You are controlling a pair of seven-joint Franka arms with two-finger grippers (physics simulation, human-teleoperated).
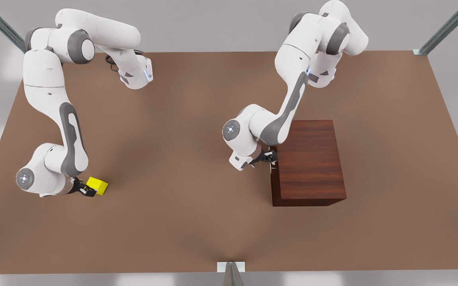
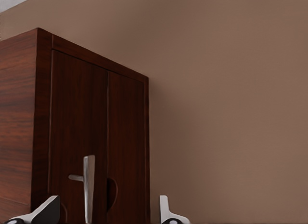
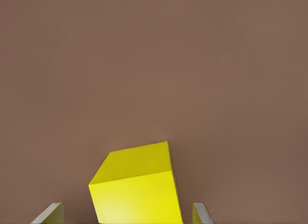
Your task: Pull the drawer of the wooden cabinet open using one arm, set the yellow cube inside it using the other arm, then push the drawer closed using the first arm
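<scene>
While the left gripper (image 1: 270, 157) hangs open around the silver bar handle (image 2: 88, 188) of the wooden cabinet's (image 1: 310, 163) closed drawer (image 2: 96, 137), the right gripper (image 1: 87, 190) sits open astride the yellow cube (image 1: 97, 185) on the brown table (image 1: 181, 167).

Yellow cube (image 3: 137, 190) between spread fingertips (image 3: 50, 213) — tabletop (image 3: 154, 65) beyond

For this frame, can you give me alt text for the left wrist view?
The left hand, fingers open, faces the wooden cabinet with the drawer's silver bar handle between its fingertips. The drawer front sits flush, and brown table lies beyond.
</scene>
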